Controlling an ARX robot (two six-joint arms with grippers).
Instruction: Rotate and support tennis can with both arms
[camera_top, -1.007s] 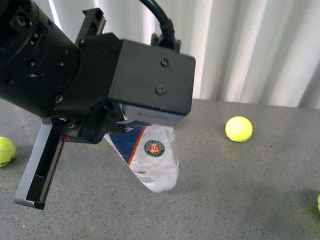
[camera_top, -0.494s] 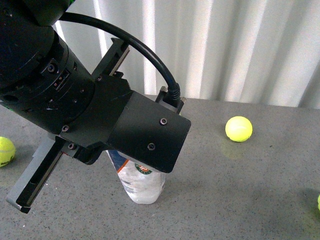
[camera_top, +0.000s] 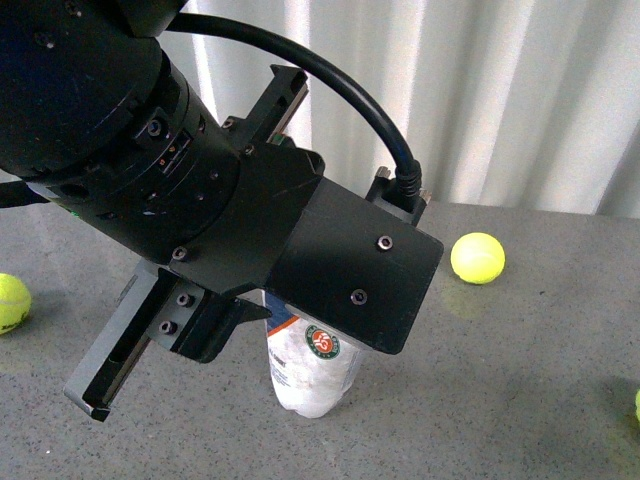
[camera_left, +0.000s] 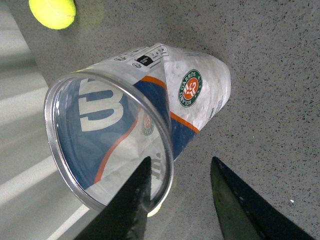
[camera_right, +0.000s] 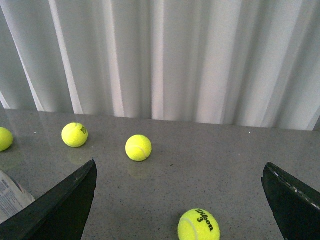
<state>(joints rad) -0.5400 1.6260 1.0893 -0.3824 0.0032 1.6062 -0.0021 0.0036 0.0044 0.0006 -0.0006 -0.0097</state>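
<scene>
Since earlier frame, tennis can (camera_top: 312, 368) swings from slant to near upright, base on table (camera_top: 520, 380). Left gripper (camera_left: 177, 200) straddles rim: one finger inside, one outside. Right gripper (camera_right: 180, 200) spread wide, empty, can edge just beside one finger; left arm nearer.

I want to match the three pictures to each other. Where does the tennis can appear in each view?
Front view: the tennis can is low in the centre, its closed end on the table, its upper part hidden behind the left gripper.
Left wrist view: it fills the middle, open rim toward the camera.
Right wrist view: only a sliver of its printed label shows at the lower left edge.
Shared landmark: the white curtain behind the grey table.
</scene>
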